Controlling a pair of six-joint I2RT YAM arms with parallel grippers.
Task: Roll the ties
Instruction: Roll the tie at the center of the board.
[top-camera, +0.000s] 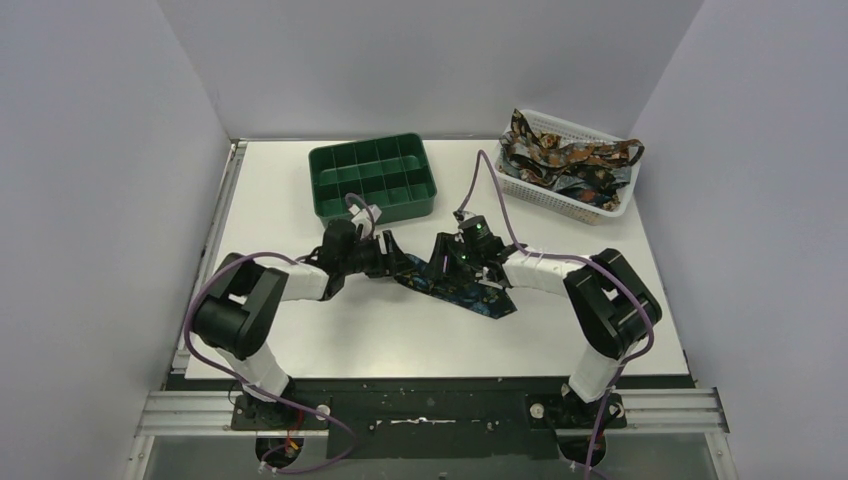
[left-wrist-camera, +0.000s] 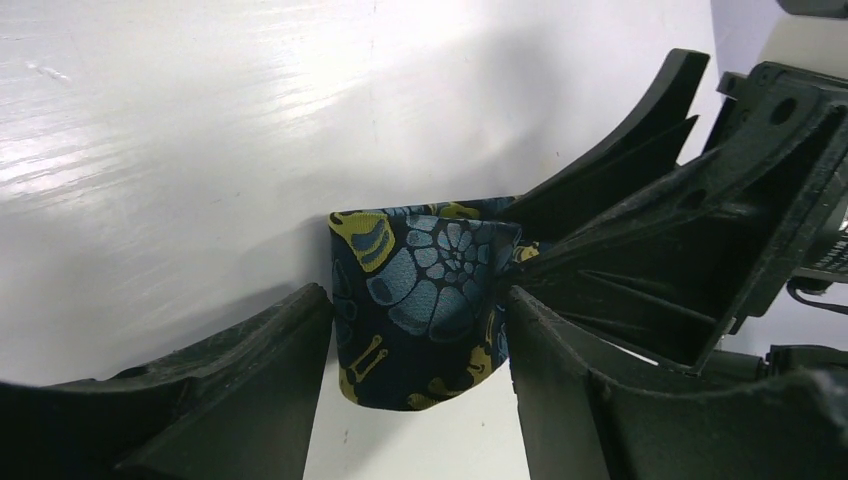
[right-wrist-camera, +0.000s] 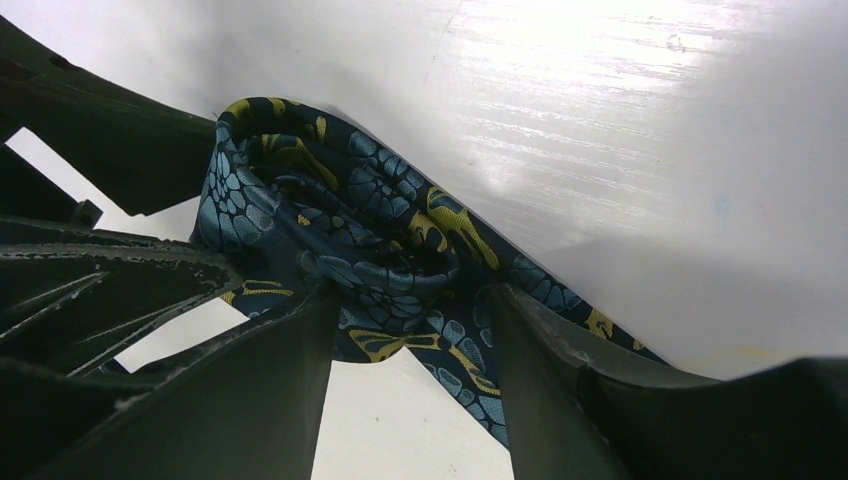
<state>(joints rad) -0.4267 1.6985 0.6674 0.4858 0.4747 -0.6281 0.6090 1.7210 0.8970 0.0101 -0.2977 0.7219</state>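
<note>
One tie, dark navy with blue and yellow patterns, lies at the table's middle, its left end wound into a loose roll. My left gripper meets the roll from the left and my right gripper from the right. In the left wrist view the roll sits between my left gripper's fingers, touching both. In the right wrist view the roll fills my right gripper, and the tie's tail runs off to the lower right. More ties lie piled in the basket.
A green compartment tray stands just behind the grippers. A white mesh basket stands at the back right. The right gripper's black fingers crowd the right side of the left wrist view.
</note>
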